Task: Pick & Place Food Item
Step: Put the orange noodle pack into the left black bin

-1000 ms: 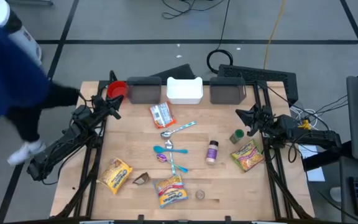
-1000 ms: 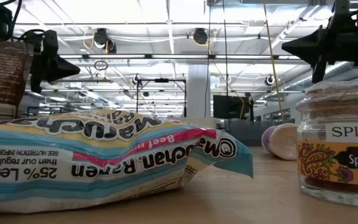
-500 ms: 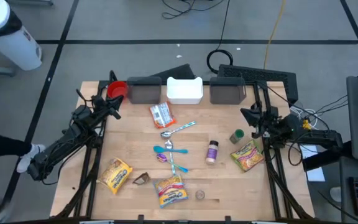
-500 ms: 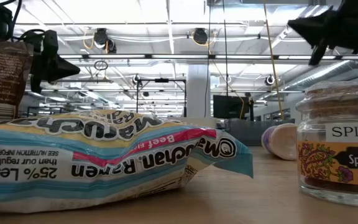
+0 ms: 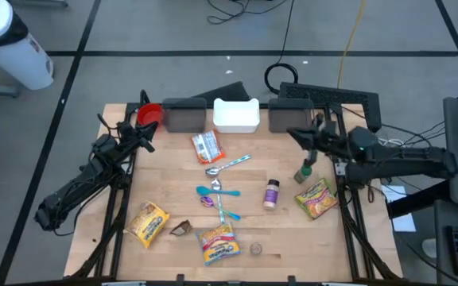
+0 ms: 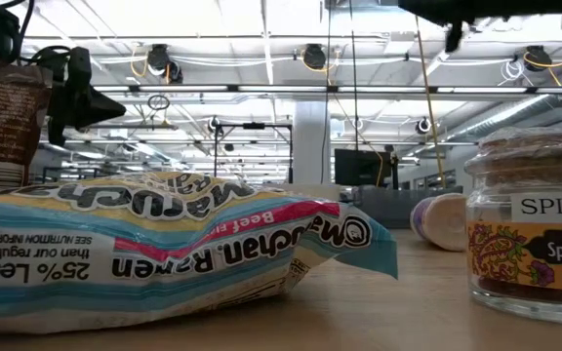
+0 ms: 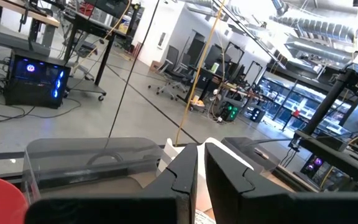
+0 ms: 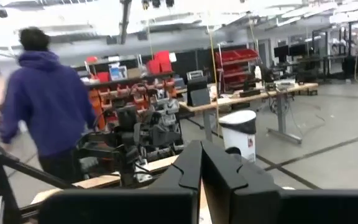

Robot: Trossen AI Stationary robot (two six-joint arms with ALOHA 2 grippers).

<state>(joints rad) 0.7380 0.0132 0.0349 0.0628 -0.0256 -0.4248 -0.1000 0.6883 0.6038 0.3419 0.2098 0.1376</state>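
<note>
Now 3 ramen packs (image 5: 218, 242) lie on the surface (image 5: 286, 226), with spoons (image 5: 217, 191) beside a spice jar (image 5: 271, 193). Up by the right dark grey bin, the right gripper (image 5: 293, 133) is shut and empty. The left gripper (image 5: 149, 129) waits shut near the red cup (image 5: 149, 114).
</note>
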